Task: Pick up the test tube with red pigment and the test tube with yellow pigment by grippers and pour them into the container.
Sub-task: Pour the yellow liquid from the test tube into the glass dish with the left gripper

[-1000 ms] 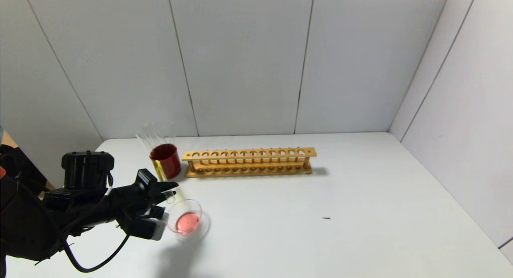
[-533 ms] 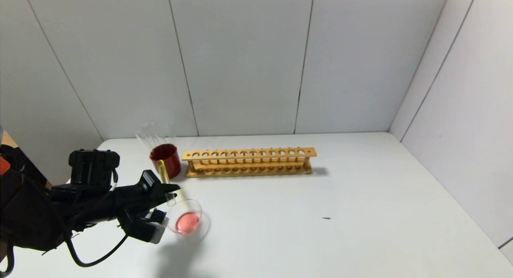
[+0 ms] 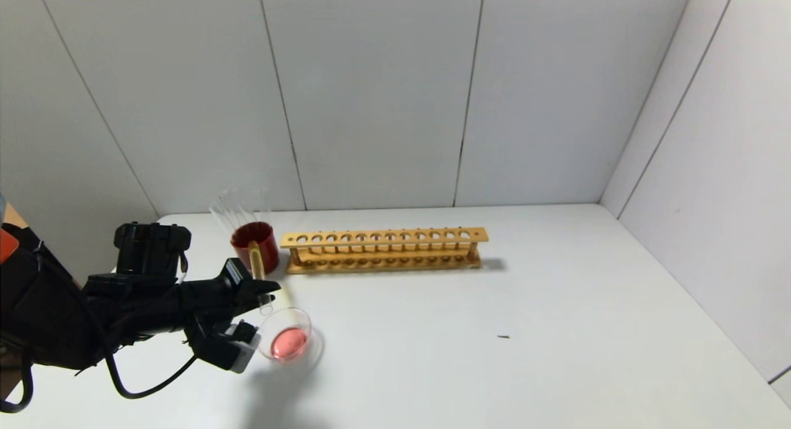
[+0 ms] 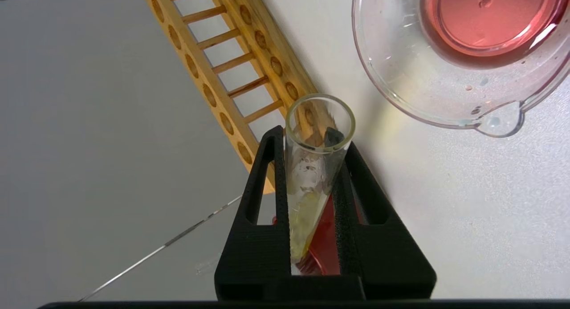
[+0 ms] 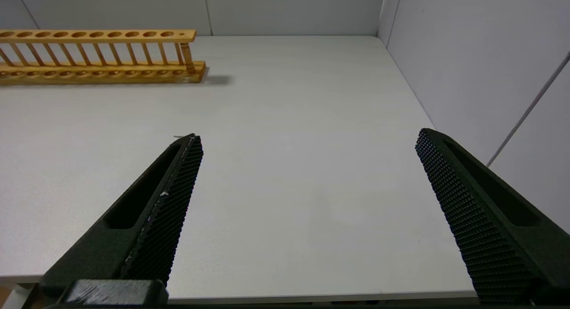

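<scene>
Stuff you can't really make out here

In the head view the left gripper [image 3: 262, 291] covers the middle of the test tube with yellow pigment [image 3: 254, 260], and the clear tubes [image 3: 230, 208] sticking out of the red cup [image 3: 256, 246] are too faint to count. The wooden rack [image 5: 95, 55] is cut off by the edge in the right wrist view, and the speck [image 3: 503, 337] on the table right of the container [image 3: 288, 342] is too tiny to identify.

Head camera looks down across the table [image 3: 494, 305]; 2 close wrist cameras share its wooden rack [image 3: 383, 250].
</scene>
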